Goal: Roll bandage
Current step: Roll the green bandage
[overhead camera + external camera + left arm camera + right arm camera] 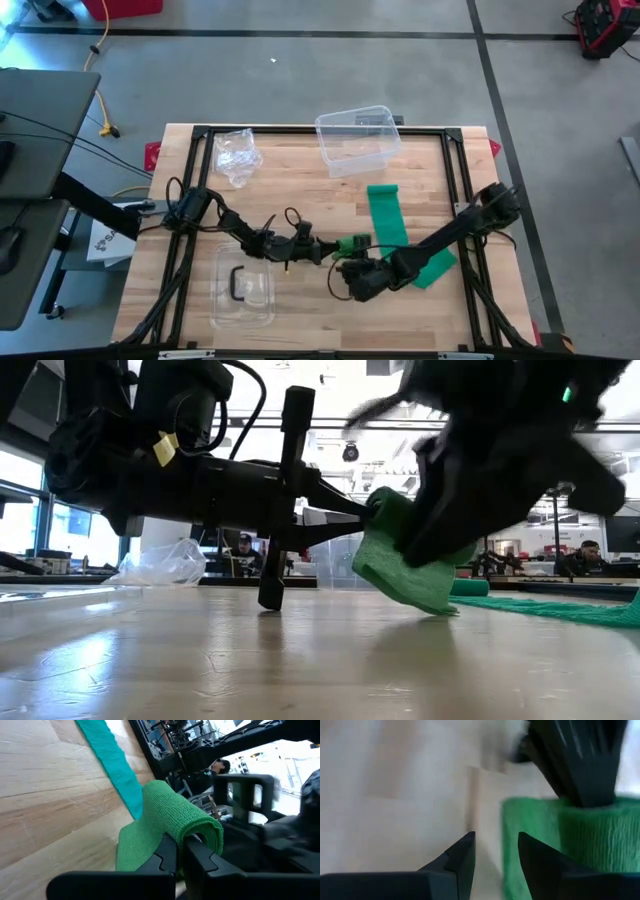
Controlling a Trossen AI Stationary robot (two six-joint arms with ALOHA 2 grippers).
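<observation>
While the left gripper [179,851] has its jaws closed tightly on the rolled end of the green bandage [385,222], the right gripper [496,851] is just beside this roll with jaws partly open and nothing between them. Both grippers meet near the middle of the table [300,190], toward its front edge. From the roll, a short loose end hangs down toward the table.
</observation>
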